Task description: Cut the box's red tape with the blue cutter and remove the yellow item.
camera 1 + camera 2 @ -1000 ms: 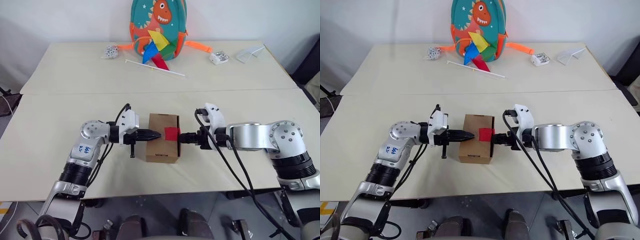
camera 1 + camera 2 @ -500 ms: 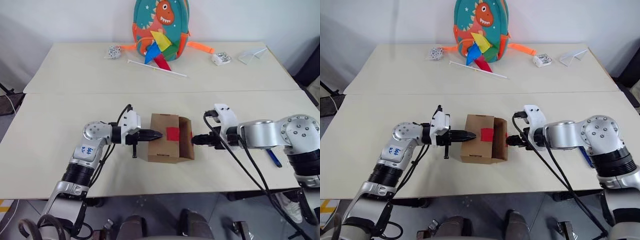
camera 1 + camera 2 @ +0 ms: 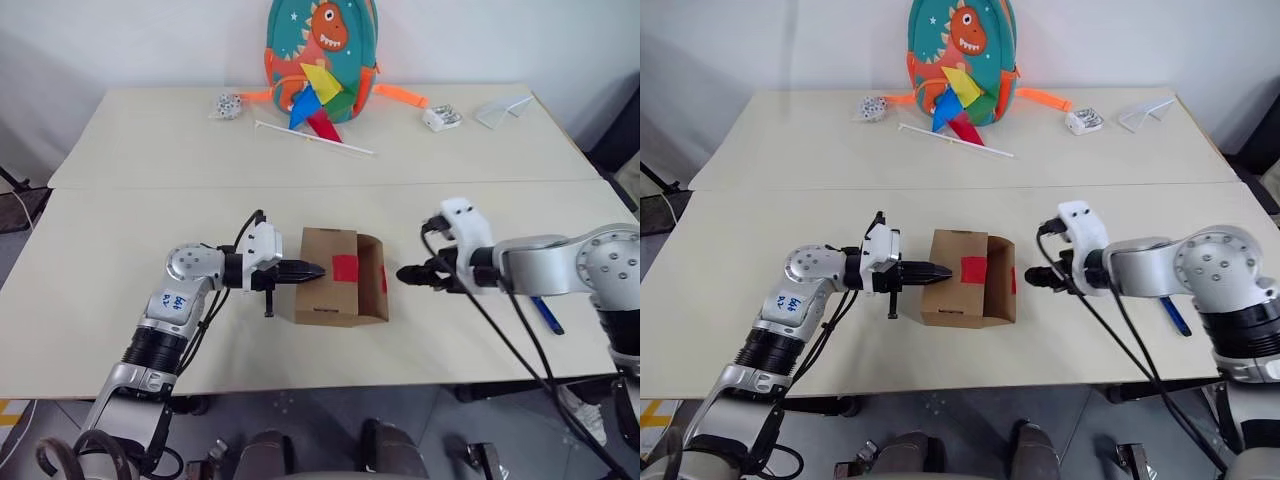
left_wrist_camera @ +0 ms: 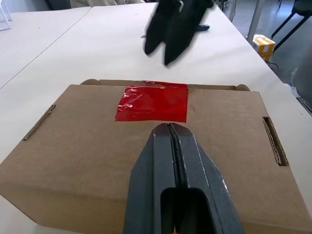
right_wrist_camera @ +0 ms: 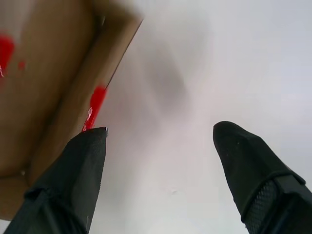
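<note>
On the near table (image 3: 120,300) we see the box (image 3: 325,290) lying between our two arms, its right-hand flap (image 3: 372,285) swung open and standing up at the carton's right end. Across the top sits the red tape (image 3: 345,267), and a strip of red also shows on the opened flap's edge. Our left gripper (image 3: 318,271) points level toward the right, its black fingers pressed together with the tips resting on the carton's top just beside the tape; nothing is pinched between them. Our right gripper (image 3: 405,274) hovers just beyond the open flap, apart from it, with its jaws spread wide and empty. Farther right, beside our right arm, the blue cutter (image 3: 545,313) lies on the table, well apart from the carton. At the far table's back edge stand a dinosaur backpack (image 3: 318,50) and a colourful pinwheel (image 3: 318,95).
</note>
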You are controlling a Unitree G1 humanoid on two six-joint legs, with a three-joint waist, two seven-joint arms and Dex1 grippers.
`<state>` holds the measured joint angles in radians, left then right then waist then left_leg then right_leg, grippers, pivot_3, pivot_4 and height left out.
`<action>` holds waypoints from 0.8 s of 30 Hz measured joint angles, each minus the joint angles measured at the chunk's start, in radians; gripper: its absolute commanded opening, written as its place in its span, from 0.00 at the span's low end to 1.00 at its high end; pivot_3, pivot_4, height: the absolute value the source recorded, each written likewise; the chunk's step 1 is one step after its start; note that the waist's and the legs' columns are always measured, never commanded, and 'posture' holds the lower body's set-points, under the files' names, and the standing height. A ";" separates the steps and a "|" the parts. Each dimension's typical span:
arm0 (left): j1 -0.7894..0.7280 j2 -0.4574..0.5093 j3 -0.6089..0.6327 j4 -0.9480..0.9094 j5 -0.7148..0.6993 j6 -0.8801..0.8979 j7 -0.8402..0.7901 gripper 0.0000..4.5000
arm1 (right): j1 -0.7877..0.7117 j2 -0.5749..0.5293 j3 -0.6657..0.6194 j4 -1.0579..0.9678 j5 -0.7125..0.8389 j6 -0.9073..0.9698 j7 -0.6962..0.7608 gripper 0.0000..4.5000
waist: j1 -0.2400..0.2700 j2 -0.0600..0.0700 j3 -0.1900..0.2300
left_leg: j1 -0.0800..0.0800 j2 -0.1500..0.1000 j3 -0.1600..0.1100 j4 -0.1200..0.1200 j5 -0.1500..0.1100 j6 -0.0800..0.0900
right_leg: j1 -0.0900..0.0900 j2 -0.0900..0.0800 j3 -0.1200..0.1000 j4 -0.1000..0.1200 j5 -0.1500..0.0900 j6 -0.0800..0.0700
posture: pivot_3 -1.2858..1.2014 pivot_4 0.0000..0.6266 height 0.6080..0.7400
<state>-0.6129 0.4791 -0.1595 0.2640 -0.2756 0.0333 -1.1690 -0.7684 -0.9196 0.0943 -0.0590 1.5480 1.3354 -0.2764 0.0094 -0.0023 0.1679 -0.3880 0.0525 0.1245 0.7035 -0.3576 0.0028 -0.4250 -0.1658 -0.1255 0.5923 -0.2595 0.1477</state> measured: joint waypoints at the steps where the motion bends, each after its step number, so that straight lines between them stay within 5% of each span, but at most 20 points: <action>1: 0.000 0.002 0.000 -0.004 0.000 0.000 0.000 0.00 | 0.000 0.000 -0.030 0.040 0.021 0.001 0.014 0.81 | -0.001 0.000 0.000 | 0.000 0.000 0.000 0.000 0.000 0.000 | 0.000 0.000 0.000 0.000 0.000 0.000 | 0.52 0.24 1.00; 8: -0.001 0.024 -0.003 -0.019 0.000 0.013 -0.007 0.00 | 0.021 0.123 -0.098 0.361 0.284 0.001 0.015 0.81 | -0.011 0.000 0.000 | 0.002 0.000 0.000 0.000 0.000 0.000 | 0.002 0.000 0.000 0.000 0.000 0.000 | 0.52 0.24 1.00; 24: 0.013 0.051 -0.004 -0.061 0.000 0.047 -0.012 0.00 | 0.000 0.273 -0.082 0.456 0.192 0.122 0.071 0.81 | -0.015 0.001 -0.001 | 0.002 0.000 0.001 -0.002 0.000 0.000 | 0.001 0.000 0.000 0.000 0.000 0.000 | 0.52 0.24 1.00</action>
<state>-0.5999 0.5305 -0.1631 0.2027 -0.2757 0.0804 -1.1809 -0.7680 -0.6462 0.0120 0.3971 1.7398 1.4579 -0.2051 -0.0053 -0.0010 0.1672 -0.3858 0.0527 0.1251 0.7017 -0.3573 0.0029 -0.4239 -0.1657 -0.1257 0.5925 -0.2595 0.1477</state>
